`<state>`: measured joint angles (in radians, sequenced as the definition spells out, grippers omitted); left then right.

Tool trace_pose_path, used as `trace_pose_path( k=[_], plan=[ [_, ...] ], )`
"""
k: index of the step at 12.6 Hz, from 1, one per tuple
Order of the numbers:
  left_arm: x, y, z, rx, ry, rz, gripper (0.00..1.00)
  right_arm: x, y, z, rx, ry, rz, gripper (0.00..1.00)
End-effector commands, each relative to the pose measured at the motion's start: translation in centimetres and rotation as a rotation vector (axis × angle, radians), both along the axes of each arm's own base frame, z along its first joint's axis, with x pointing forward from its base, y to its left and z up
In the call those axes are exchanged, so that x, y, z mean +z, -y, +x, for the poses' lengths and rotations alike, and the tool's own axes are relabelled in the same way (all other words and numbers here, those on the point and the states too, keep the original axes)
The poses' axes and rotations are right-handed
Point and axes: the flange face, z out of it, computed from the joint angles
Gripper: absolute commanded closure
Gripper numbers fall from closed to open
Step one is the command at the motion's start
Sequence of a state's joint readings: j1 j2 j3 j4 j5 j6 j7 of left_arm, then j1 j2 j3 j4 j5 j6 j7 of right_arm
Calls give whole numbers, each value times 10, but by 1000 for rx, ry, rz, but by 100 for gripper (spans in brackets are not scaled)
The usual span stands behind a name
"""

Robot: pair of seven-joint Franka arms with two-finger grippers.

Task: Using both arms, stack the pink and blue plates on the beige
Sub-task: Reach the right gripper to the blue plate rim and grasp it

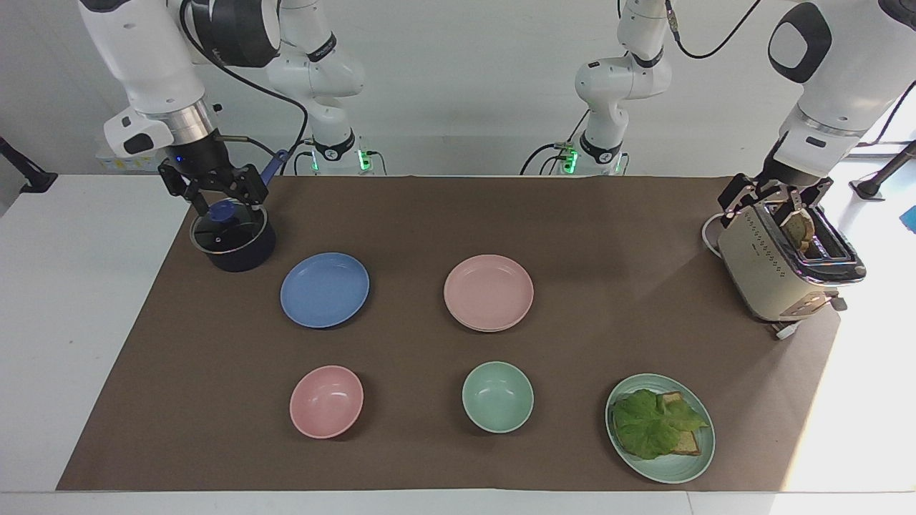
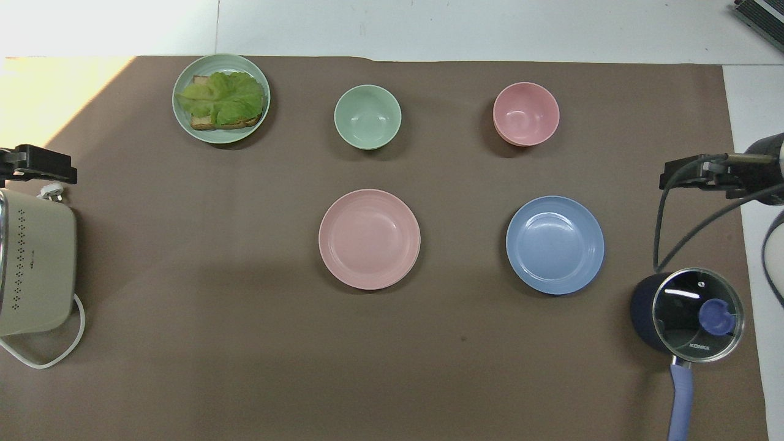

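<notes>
Presently both grippers are empty, jaws spread wide. The left gripper (image 1: 776,197) hangs over the toaster (image 1: 783,261) at the left arm's end of the table. The right gripper (image 1: 213,187) hangs high to one side of the lidded saucepan (image 1: 232,239) at the right arm's end. Neither touches a plate.

The pink plate (image 1: 489,292) lies mid-table. A second, paler rim shows just under its edge in the facing view; I take this to be the beige plate (image 1: 481,326), so pink appears already stacked on it. I cannot confirm the colour of the lower rim with certainty.

The blue plate (image 1: 325,289) lies flat on the brown mat (image 1: 572,214), beside the pink plate toward the right arm's end, near the saucepan and well apart from the stack. By my reading, this one remains to be moved.

Handling judgement: the blue plate looks light, rigid and matte, probably plastic or similar, so not very slippery and unlikely to break. It sits flush on the mat with a low rim. A pinch on the rim looks best, one finger inside and one under the lip, on the side toward the right arm. Risk: the plate slides or tips before the lower finger gets under.

Also on the mat, farther from the robots: pink bowl (image 1: 326,401), green bowl (image 1: 497,396), green plate with lettuce and toast (image 1: 680,468).
</notes>
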<state>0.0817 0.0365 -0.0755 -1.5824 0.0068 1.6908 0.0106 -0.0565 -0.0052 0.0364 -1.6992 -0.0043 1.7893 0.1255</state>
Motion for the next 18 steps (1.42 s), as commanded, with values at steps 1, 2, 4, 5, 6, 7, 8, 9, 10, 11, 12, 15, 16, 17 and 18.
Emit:
trace_pose_path(
  k=[1,2,4,5,6,7,8,9,10,11,12,15,16,17,18],
  plan=[
    [3,-2,-2,-7,-9,12,0,-49,-5,14,15,-11,6,0],
    [2,-4,-2,-4,-11,12,0,-72,-6,22,13,-29,8,0],
    [3,-2,-2,-7,-9,12,0,-108,-5,36,14,-46,10,0],
    [2,-2,-2,-7,-11,12,0,-120,-5,40,17,-34,10,0],
    [2,-2,-2,-7,-11,12,0,-133,-5,39,16,-31,11,0],
    [3,-2,-2,-7,-9,12,0,-149,-5,37,13,-43,11,0],
    [3,-2,-2,-5,-9,12,0,-171,-4,35,13,-64,12,0],
    [3,-2,-2,-5,-9,12,0,-182,-5,34,16,-41,12,0],
    [3,-2,-2,-7,-9,12,0,-193,-6,32,19,-41,12,0],
    [3,-2,-2,-7,-9,12,0,-203,-5,27,22,-56,13,0],
    [2,-2,-2,-7,-11,12,0,-217,-1,20,26,-63,13,0],
    [2,-2,-2,-7,-11,12,0,-239,21,-4,76,-71,8,0],
    [3,-2,-2,-7,-9,12,0,-240,21,-12,86,-78,20,0],
    [3,-2,-2,-7,-9,12,0,-244,24,-20,95,-86,40,2],
    [2,-2,-2,-7,-11,12,0,-245,26,-23,106,-86,53,8]
  ],
)
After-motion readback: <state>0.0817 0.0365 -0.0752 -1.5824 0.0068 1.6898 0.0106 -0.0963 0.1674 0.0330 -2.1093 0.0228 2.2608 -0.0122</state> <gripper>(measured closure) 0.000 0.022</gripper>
